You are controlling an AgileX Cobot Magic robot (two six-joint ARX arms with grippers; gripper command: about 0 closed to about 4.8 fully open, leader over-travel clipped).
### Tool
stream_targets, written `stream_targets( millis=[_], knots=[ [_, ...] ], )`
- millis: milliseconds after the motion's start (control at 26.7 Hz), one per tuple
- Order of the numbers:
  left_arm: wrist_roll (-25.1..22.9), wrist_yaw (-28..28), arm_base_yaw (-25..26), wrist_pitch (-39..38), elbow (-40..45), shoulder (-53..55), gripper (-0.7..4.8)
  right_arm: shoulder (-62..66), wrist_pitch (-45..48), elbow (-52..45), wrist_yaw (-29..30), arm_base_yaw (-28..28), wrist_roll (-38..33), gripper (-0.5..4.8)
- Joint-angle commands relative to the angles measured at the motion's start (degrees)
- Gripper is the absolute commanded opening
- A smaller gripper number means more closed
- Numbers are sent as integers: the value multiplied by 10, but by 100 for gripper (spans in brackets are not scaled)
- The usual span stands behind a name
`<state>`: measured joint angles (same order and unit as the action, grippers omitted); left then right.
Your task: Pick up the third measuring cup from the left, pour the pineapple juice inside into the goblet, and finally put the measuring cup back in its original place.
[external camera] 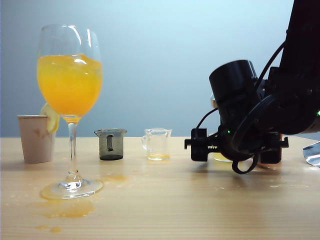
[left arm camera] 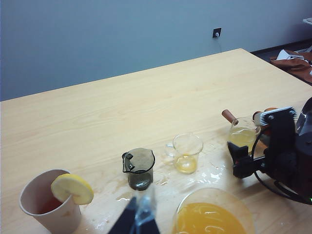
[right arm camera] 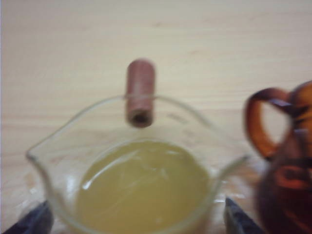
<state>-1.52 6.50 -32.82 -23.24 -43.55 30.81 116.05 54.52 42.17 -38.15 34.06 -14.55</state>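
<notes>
The third measuring cup [right arm camera: 131, 146], a wide clear beaker with a brown stub handle [right arm camera: 140, 90], stands on the table and holds pale yellow pineapple juice [right arm camera: 141, 190]. My right gripper [right arm camera: 136, 219] is open, one finger on each side of the cup's near wall, with a gap showing at the right finger. From the exterior view the gripper [external camera: 235, 147] hides most of the cup [external camera: 220, 157]. The tall goblet [external camera: 70, 75] stands at the far left, filled with deep orange drink. My left gripper [left arm camera: 140, 214] hangs above the table near the goblet's rim [left arm camera: 212, 195], its fingers together and empty.
A paper cup [external camera: 36, 137] with a lemon slice stands behind the goblet. A dark grey cup [external camera: 110, 144] and a clear handled cup [external camera: 157, 144] stand in the row. An amber handled cup [right arm camera: 287, 170] sits close beside the third cup. Orange puddles [external camera: 67, 207] lie around the goblet's foot.
</notes>
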Motion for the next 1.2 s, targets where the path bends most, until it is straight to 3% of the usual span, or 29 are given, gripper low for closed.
stream_targets(
  millis=[37,599,637,674,749,787,1011,1199],
  knots=[
    [-2,-3,0,-4,-3,-1,-5,5,10,3,56,-10,11,479],
    [-2,-3,0,-33,-3,-1,-5,43,10,70,85,-45,11,479],
    [-2,-3,0,-33,-3,-1,-5,44,10,70,84,-45,11,425],
    [-2,-3,0,-33,-3,-1,-5,43,9,70,85,-45,11,271],
    [-2,-3,0,-33,-3,-1,-5,43,7,70,87,-45,11,169],
    [-2,-3,0,-33,-3,-1,-5,43,6,70,90,-45,11,145],
    [-27,-3,0,-32,-3,-1,-5,42,7,70,101,-46,21,135],
    [-29,-2,0,-29,-4,-2,-5,21,8,70,166,-43,62,135]
  ],
)
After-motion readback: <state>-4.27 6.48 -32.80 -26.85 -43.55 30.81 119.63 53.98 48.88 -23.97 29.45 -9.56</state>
